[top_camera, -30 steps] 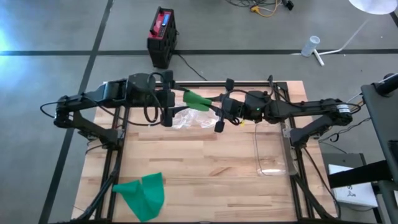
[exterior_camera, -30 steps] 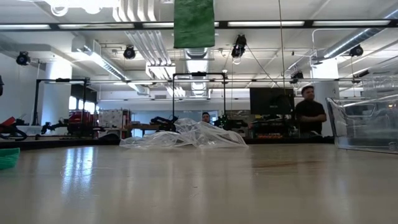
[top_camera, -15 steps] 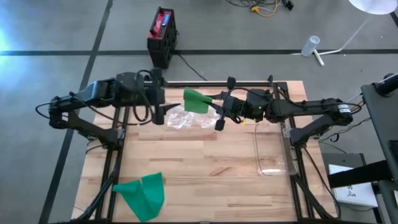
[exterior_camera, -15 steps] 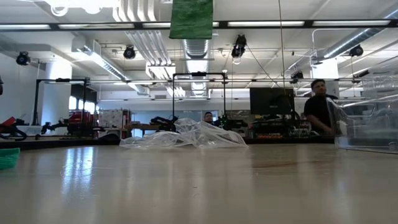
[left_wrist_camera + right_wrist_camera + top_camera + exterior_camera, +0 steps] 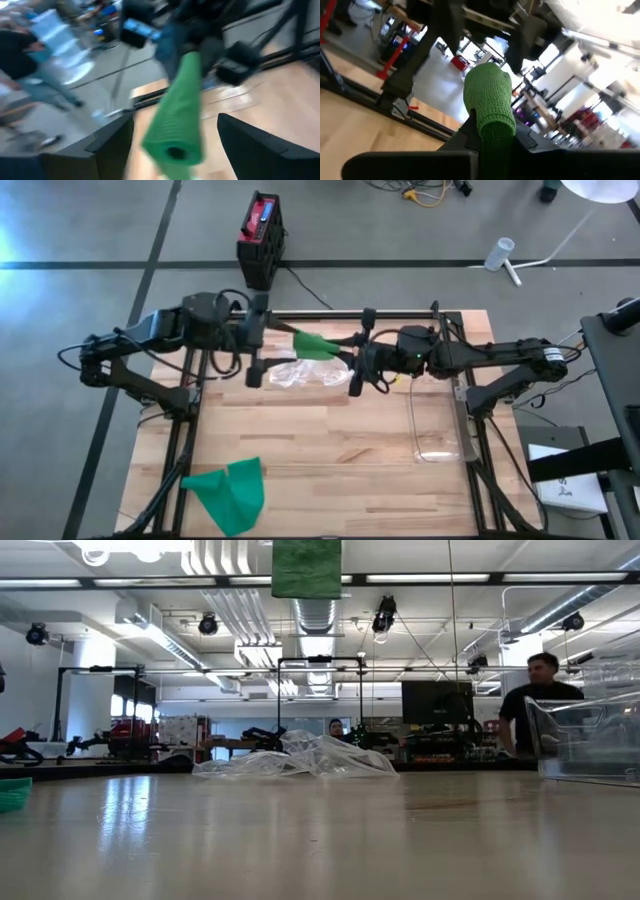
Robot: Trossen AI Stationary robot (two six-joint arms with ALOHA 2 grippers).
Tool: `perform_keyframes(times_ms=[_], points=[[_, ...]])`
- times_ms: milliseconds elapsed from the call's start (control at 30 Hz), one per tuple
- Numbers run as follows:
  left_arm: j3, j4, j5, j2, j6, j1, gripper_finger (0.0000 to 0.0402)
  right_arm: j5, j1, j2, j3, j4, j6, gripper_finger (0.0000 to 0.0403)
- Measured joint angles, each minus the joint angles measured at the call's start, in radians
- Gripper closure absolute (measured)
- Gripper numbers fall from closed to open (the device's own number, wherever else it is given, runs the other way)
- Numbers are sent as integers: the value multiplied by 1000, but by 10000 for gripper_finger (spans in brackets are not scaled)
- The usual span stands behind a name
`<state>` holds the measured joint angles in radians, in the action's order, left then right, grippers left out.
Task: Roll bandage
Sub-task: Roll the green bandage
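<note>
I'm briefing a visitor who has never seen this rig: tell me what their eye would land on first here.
First, the green bandage roll held in mid-air over the table's far edge by the right gripper, with the open left gripper just beside it. Next, a loose green cloth lying at the table's near left corner, and crumpled clear plastic under the arms.

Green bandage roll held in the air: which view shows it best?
Right wrist view: the green bandage roll is in the centre of the frame, clamped in the right gripper. Left wrist view shows it blurred, high view small, low view only its cropped lower end.
</note>
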<state>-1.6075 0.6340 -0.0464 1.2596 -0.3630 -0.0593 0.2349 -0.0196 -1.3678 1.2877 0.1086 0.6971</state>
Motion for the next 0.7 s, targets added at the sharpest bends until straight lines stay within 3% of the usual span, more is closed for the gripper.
perform_keyframes(times_ms=[100, 267, 433, 600, 700], points=[[0, -6, -88, 18, -47, 0, 117, 0, -2, -3, 0, 1, 67, 371], [0, -11, -93, 59, -46, -5, 110, 0, -2, -4, 0, 2, 186, 371], [0, 3, -93, 88, -44, -4, 113, 8, 0, -4, 0, 26, 190, 371], [0, -35, -93, 94, -31, -5, 137, 10, 0, -4, 0, 34, 158, 371], [0, -54, -93, 93, -28, -5, 178, 9, 0, -4, 3, 39, 93, 371]])
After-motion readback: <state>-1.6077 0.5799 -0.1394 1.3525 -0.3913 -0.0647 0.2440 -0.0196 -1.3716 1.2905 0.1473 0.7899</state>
